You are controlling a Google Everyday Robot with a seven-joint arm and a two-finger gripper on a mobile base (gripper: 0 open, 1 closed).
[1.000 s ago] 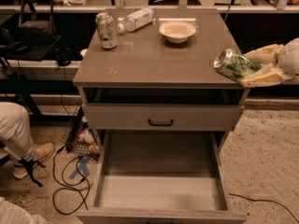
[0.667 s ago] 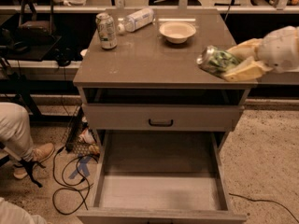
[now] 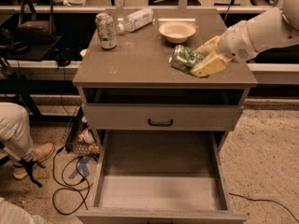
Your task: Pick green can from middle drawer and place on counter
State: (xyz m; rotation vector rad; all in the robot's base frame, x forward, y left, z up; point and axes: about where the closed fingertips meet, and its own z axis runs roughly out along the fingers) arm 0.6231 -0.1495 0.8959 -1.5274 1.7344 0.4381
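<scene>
The green can lies on its side, held between the pale fingers of my gripper. The gripper is shut on it and holds it over the right part of the grey-brown counter; I cannot tell if the can touches the top. My white arm comes in from the right. The middle drawer is pulled out below, and its flat grey floor is bare.
On the counter stand a paler can with a reddish top at the back left, a lying plastic bottle and a white bowl. A shut drawer front with a black handle sits above the open drawer. A person's leg and shoe and cables are at left.
My gripper has carried the green can leftwards from beyond the counter's right edge to over the counter's right part.
</scene>
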